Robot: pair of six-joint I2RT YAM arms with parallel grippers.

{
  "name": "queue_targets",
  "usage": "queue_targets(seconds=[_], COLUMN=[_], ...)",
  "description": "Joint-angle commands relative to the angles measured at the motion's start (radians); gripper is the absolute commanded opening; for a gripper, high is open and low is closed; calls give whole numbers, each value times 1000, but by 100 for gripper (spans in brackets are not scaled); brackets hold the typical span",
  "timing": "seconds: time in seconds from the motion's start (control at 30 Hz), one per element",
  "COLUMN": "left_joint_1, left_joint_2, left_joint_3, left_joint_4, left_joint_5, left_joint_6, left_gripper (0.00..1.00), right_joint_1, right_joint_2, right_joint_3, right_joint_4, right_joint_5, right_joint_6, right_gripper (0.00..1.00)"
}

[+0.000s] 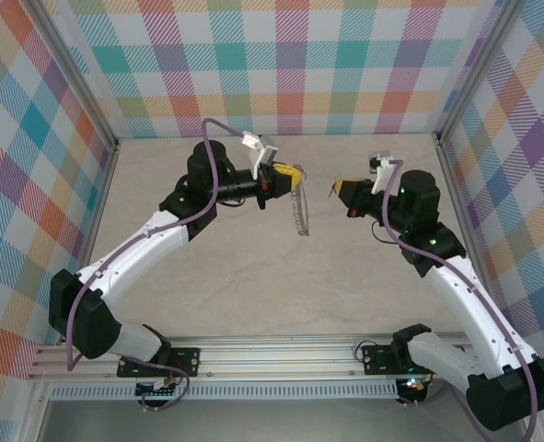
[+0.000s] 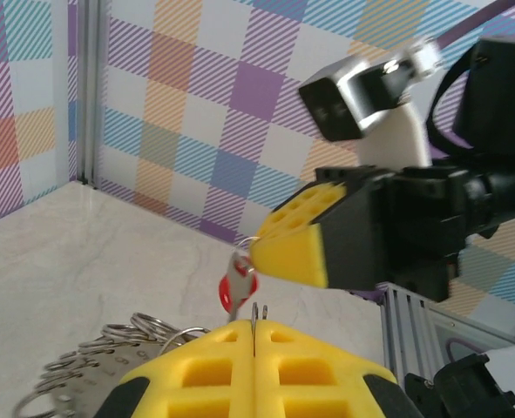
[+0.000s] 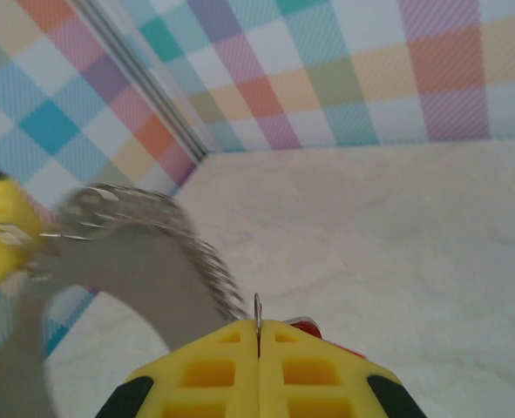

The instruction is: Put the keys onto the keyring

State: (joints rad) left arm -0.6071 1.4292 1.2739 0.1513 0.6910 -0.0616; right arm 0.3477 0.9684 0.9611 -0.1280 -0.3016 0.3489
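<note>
Surrounding pale marbled table (image 1: 253,267), colourful plaid walls (image 1: 290,64).

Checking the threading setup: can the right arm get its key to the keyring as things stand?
Probably yes. The right gripper holds the red key facing the keyring, which hangs free from the left gripper. Nothing visible stands in the gap between them.
</note>
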Motion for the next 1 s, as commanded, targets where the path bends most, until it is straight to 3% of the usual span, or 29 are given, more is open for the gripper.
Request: queue_targets(seconds=[0.0,0.27,0.97], left_joint_1=[-23,-62,-77], left_joint_2=[4,32,54], left_joint_3=[51,112,149], left_joint_4=[14,-71,-82], left_joint_5=[-11,-47,-42], left_joint_6=[35,105,112], left_gripper=[0,0,0], right_joint_1=[-4,-4,-3], right_joint_2=[-15,-3,26], right_joint_3=[0,-11,-16], right_joint_4=[110,193,268], right_joint_5=[-98,-202,-325], right_joint_6=[-36,-19,56], right_gripper=[0,0,0])
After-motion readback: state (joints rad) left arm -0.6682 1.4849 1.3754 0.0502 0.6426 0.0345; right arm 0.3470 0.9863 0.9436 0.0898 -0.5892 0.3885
